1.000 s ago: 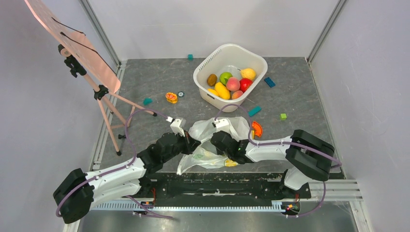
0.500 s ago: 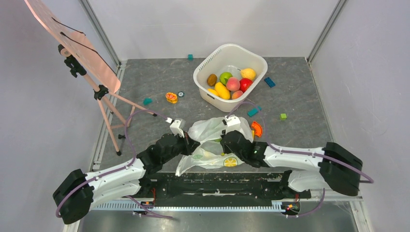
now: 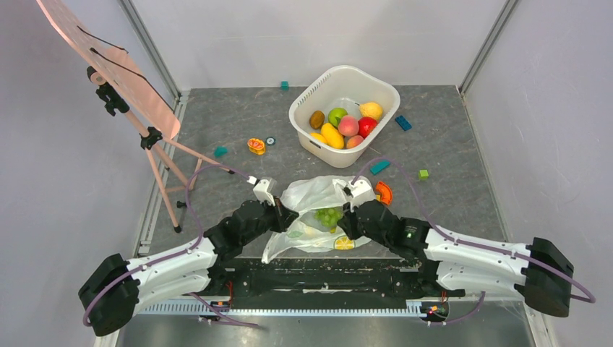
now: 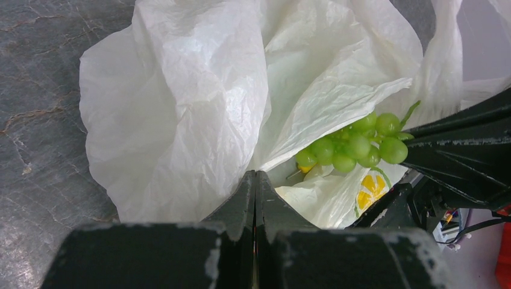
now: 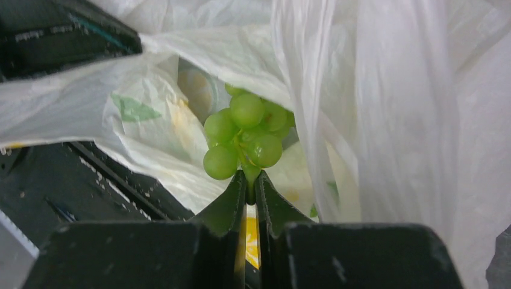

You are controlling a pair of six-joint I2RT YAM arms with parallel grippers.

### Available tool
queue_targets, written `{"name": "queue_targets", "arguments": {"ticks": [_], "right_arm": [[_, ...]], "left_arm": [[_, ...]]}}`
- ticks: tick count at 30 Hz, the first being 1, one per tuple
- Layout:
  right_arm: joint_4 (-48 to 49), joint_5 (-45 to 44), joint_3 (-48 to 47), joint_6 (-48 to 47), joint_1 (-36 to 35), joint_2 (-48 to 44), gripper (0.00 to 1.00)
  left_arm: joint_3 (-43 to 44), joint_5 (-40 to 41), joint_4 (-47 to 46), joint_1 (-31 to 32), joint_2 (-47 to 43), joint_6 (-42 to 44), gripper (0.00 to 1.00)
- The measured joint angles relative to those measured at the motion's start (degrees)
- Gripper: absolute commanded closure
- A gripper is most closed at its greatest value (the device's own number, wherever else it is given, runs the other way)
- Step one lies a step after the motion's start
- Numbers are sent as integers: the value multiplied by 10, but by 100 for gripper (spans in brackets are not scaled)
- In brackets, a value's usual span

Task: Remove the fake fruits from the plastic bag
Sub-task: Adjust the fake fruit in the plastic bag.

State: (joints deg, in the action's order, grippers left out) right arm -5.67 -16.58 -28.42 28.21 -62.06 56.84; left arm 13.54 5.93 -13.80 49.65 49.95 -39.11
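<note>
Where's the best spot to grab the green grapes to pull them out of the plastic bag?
Pinch the grapes at the stalk end, reaching through the bag's open mouth from the right arm's side. Round glossy berries would probably slip; the stalk suits a narrow pinch. The right end effector is clamped there, and the left end effector pins the bag.

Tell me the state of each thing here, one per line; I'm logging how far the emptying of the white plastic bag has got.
thin crinkly white plastic bag: crumpled, mouth open.
bunch of glossy green toy grapes: pinched at one end, at the bag's mouth, not yet clear of it.
left gripper: shut on the bag's film.
right gripper: shut on the grapes.
rigid white square tub: upright, holding several toy fruits.
</note>
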Motion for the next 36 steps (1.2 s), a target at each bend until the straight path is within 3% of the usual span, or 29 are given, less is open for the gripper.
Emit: {"name": "queue_targets", "arguments": {"ticks": [3, 8, 11, 22, 36], "right_arm": [[-44, 18, 5, -10, 0, -24, 95], [-123, 23, 8, -15, 0, -42, 76], [-160, 16, 8, -12, 0, -42, 73], [-146, 5, 6, -13, 0, -72, 87], [-7, 114, -139, -53, 0, 127, 85]], "left_arm": [[0, 0, 0, 0, 1, 0, 98], [0, 0, 0, 0, 13, 0, 98], [0, 0, 0, 0, 21, 0, 98], [0, 0, 0, 0, 22, 0, 98], [0, -5, -1, 0, 28, -1, 98]]}}
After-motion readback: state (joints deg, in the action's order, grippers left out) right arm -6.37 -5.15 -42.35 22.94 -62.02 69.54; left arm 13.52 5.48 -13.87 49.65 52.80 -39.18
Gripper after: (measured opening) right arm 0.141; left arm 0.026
